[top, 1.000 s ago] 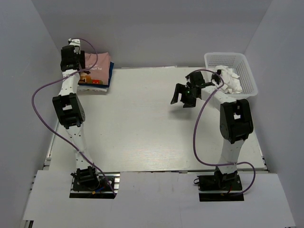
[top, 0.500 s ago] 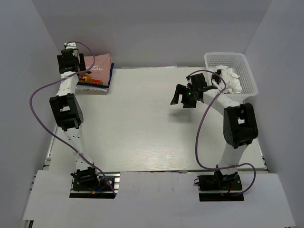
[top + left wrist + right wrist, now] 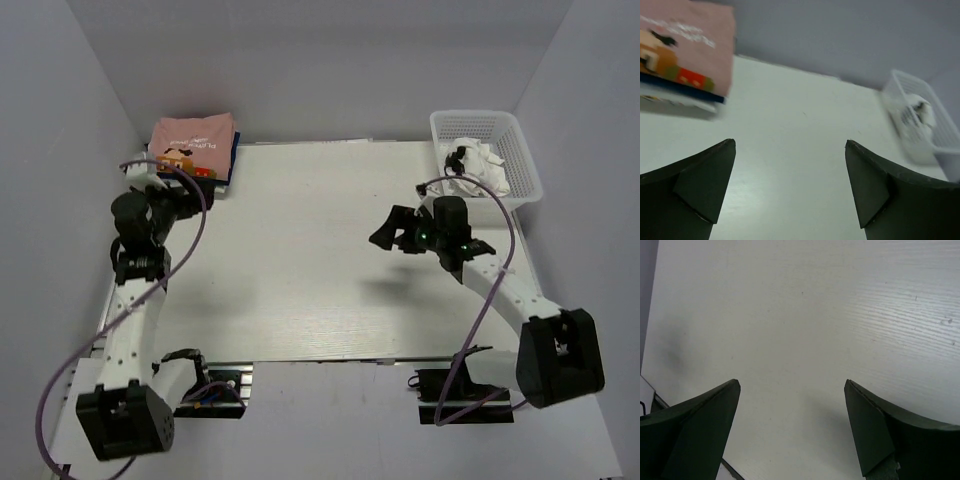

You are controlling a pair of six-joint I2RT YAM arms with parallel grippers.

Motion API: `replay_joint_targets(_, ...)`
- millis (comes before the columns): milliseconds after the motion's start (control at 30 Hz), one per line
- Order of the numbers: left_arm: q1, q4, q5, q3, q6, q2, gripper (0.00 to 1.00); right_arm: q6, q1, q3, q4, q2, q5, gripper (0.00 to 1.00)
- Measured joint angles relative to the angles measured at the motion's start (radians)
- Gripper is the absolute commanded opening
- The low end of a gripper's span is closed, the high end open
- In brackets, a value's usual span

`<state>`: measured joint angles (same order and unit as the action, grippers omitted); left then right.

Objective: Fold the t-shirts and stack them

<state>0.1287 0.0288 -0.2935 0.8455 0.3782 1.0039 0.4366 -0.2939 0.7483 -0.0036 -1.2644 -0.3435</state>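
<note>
pink tee (image 3: 192, 136): dusty pink, folded into a neat rectangle, small orange-brown graphic (image 3: 659, 56) facing up, top of the pile in the far-left corner of the table (image 3: 300, 260)
navy tee (image 3: 682, 86): folded, directly under the pink one, only a thin edge peeking out
white layer (image 3: 675, 100): bottom of the pile, just a sliver showing
crumpled white cloth (image 3: 487, 165): unfolded heap inside the basket (image 3: 530, 178), far right
</note>
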Motion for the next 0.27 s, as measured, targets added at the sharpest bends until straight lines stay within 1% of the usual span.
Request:
replay_joint_targets(100,0.001,0.068,-0.148,-0.164,0.112,-0.129,1.0,0.006,0.0,-0.109,0.062,0.101,-0.005,0.9)
replay_joint_targets(167,-0.003,0.063,-0.225,-0.242,0.168,-0.179,1.0,0.016,0.0,-0.188,0.094,0.179,-0.005,0.9)
replay_joint_targets(267,-0.004,0.027,-0.259,-0.283,0.215,-0.238,1.0,0.033,0.0,-0.291,0.147,0.295,0.006,0.9)
